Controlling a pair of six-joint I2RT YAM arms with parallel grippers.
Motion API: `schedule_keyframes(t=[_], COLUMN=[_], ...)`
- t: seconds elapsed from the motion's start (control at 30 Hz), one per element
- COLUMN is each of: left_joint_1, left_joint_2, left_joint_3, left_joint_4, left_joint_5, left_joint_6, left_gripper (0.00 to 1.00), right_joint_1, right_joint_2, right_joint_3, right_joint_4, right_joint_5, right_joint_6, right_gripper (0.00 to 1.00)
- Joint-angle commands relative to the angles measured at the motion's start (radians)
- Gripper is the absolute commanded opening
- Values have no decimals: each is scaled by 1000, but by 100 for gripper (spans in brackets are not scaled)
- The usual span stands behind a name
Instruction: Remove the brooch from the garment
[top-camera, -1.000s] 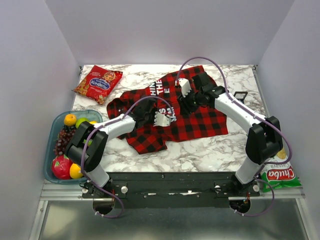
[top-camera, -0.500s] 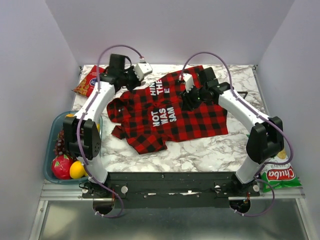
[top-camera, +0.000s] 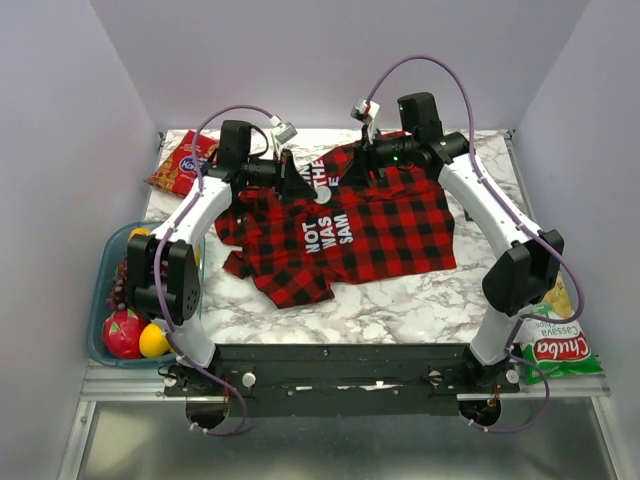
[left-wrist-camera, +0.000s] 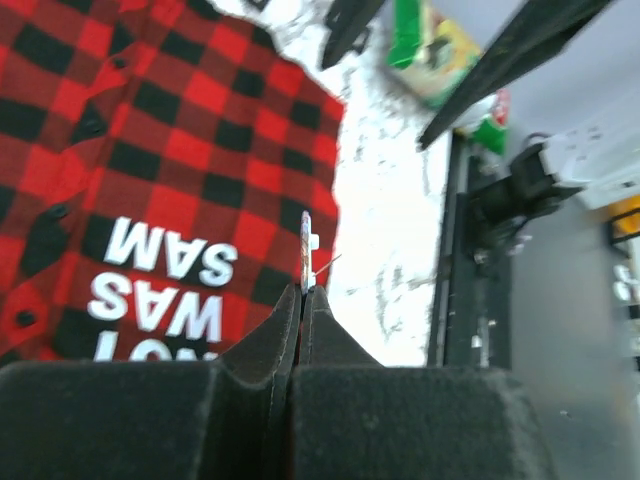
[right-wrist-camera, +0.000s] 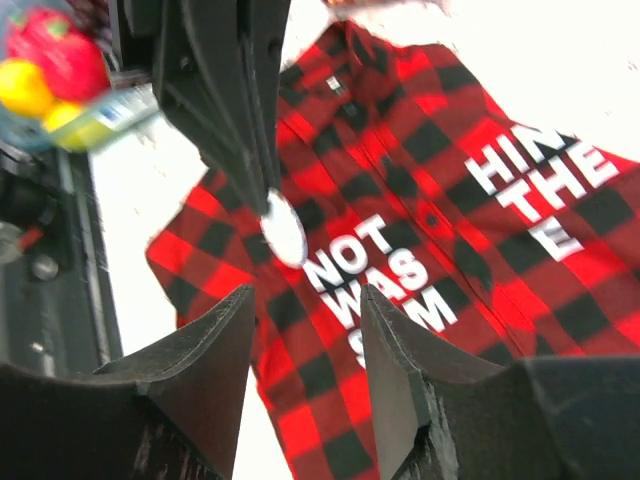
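Note:
The garment (top-camera: 385, 230), a red-and-black checked shirt with white lettering, lies spread on the marble table; it also fills the left wrist view (left-wrist-camera: 150, 170) and the right wrist view (right-wrist-camera: 420, 200). My left gripper (top-camera: 303, 186) (left-wrist-camera: 305, 288) is shut on the brooch (top-camera: 322, 197), a small silvery disc held in the air above the shirt's left part. The brooch shows edge-on (left-wrist-camera: 306, 245) at my fingertips, and as a pale round disc (right-wrist-camera: 283, 228) under the left fingers (right-wrist-camera: 235, 120). My right gripper (top-camera: 362, 165) (right-wrist-camera: 305, 295) hangs open above the shirt's back part, holding nothing.
A red snack packet (top-camera: 190, 160) lies at the back left. A blue tray (top-camera: 104, 262) of fruit sits at the left edge. A green chip bag (top-camera: 556, 347) lies at the front right, by the right arm's base.
The left arm left the shirt's lettering, swung up, and now holds the brooch over the shirt. The right gripper lifted off the shirt toward the back.

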Motion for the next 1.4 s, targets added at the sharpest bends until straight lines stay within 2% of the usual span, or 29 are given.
schedule_keyframes(t=[0.0, 0.03, 0.07, 0.13, 0.17, 0.2, 0.27, 0.57, 1.1, 1.37], left_joint_1=[6, 6, 6, 6, 7, 7, 7, 10, 2, -5], left_joint_2=[-76, -80, -86, -94, -93, -88, -68, -74, -67, -59], left_joint_3=[-65, -94, -112, -192, -224, -253, -291, -283, -292, -272], left_joint_4=[342, 394, 511, 694, 961, 1105, 1337, 1275, 1178, 1126], left_joint_5=[160, 164, 167, 168, 167, 159, 151, 38, -11, -34], left_joint_6=[-357, -400, -444, -662, -783, -987, -1112, -1078, -1005, -969], left_gripper=[0, 0, 0, 0, 0, 0, 0, 0, 0, 0], right_joint_1=[3, 3, 3, 3, 3, 3, 3, 3, 3, 15], right_joint_2=[41, 41, 36, 24, 19, 16, 7, -1, 1, -28], right_joint_3=[57, 59, 51, 39, 24, 17, 8, 8, -38, -56], right_joint_4=[-10, -17, -18, -20, -20, -20, -17, -21, 161, 177], right_joint_5=[-105, -106, -106, -111, -114, -119, -123, -172, -252, -113], right_joint_6=[70, 64, 61, 59, 59, 68, 81, 105, 352, 377], right_gripper=[55, 55, 55, 55, 55, 55, 55, 59, 60, 57])
